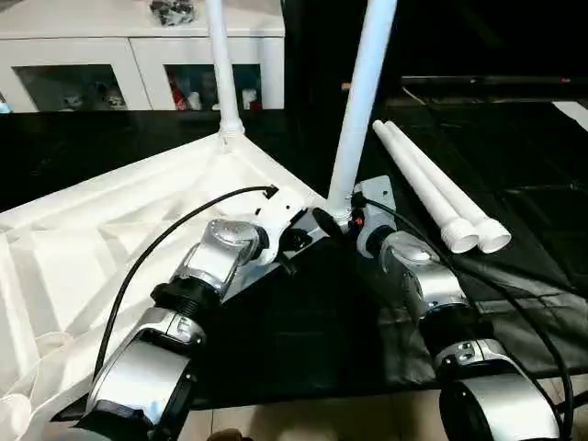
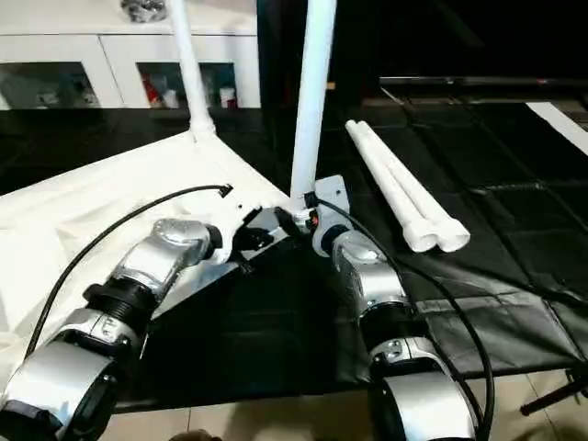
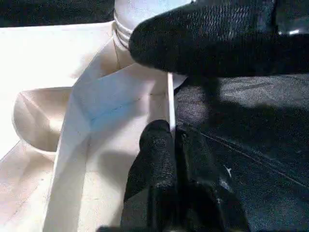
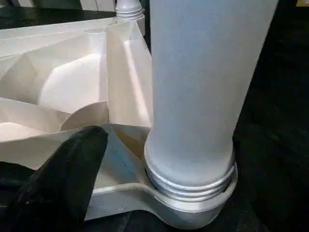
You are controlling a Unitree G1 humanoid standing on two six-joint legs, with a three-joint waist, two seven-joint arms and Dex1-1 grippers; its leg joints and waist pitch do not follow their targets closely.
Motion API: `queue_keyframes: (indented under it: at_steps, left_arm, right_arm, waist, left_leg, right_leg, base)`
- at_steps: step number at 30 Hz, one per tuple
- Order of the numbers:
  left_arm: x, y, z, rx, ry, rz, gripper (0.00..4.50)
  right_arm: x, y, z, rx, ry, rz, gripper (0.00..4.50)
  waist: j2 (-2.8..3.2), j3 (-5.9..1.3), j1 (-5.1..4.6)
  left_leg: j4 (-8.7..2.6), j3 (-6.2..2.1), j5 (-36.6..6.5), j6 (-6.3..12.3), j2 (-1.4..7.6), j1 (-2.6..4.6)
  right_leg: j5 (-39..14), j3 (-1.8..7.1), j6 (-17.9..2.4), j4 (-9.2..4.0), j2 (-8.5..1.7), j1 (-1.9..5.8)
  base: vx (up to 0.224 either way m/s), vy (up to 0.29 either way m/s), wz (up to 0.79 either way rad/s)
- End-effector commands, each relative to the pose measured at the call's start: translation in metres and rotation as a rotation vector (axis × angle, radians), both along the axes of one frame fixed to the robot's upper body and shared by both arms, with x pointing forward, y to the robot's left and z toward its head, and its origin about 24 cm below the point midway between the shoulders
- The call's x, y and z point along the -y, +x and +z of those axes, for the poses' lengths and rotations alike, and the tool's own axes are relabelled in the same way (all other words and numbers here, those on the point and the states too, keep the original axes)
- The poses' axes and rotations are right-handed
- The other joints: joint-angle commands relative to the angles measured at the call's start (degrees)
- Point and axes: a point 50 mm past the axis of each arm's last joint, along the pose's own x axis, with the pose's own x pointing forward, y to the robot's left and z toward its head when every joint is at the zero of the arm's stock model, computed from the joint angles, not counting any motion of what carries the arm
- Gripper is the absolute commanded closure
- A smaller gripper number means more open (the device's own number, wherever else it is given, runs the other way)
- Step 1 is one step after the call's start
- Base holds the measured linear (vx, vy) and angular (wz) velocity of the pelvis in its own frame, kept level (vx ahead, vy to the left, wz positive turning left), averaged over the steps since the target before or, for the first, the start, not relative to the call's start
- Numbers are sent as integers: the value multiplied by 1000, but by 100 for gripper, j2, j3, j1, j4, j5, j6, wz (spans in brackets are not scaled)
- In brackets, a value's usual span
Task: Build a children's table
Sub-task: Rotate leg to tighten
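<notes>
**Two legs up, two on the mat**

Tabletop (image 1: pixel 110 230) lies upside down across the left half of the head view, ribbed underside up, on a black mat (image 1: pixel 514 211). Its near corner points toward the middle of the frame, where both grippers meet.

A white leg (image 1: pixel 360 101) stands upright in that near corner socket, running out of the top edge of the frame. In the right wrist view its threaded collar sits in the round corner lobe. A second leg (image 1: pixel 220 64) stands in the far corner, at upper centre-left. Two more legs (image 1: pixel 432 188) lie side by side on the mat at right of centre, touching along their length, thick ends toward the camera.

The left gripper (image 3: pixel 175 145) has its fingers pressed together, with the thin edge of the tabletop's rim at their tips; whether they pinch it I cannot tell. In the head view it sits just left of the near leg.

The right gripper (image 1: pixel 342 219) is at the base of the near leg, on its right side. Its fingers (image 4: pixel 72 164) are spread wide, one dark pad showing beside the leg's foot without clamping it.

A white cabinet (image 1: pixel 138 55) with glass doors runs along the upper left.
</notes>
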Motion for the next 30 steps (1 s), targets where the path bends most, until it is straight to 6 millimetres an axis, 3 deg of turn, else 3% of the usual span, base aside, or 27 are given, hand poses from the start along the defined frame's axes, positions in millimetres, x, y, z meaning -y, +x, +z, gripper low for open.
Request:
queue_keyframes:
  at_steps: [1, 20, 22, 30]
  left_arm:
    - [15, 10, 38, 156, -58, -63, 450]
    - [15, 10, 38, 156, -58, -63, 450]
    - [14, 10, 39, 158, -75, -69, 406]
    - [14, 10, 39, 158, -75, -69, 339]
  right_arm:
    - [-6, -3, -5, -21, -9, 31, 3]
    - [-6, -3, -5, -21, -9, 31, 3]
    - [1, -4, -2, 8, -11, 23, 0]
    - [1, -4, -2, 9, -11, 23, 0]
  waist:
    - [10, -446, 10]
    - [10, -435, 6]
    - [10, -436, 7]
    - [-8, -424, 7]
  left_leg:
    - [-386, -147, -868, 333, 360, 61]
    - [-397, -146, -940, 311, 363, 65]
    - [-395, -147, -936, 310, 360, 62]
    - [-396, -139, -1006, 301, 346, 67]
  right_leg:
    - [-1498, 404, -852, -429, -575, 377]
    - [-1536, 407, -866, -437, -577, 373]
    - [-1535, 409, -868, -437, -583, 378]
    - [-1741, 410, -795, -464, -585, 378]
  base:
    - [0, 0, 0]
    - [0, 0, 0]
    - [0, 0, 0]
    - [0, 0, 0]
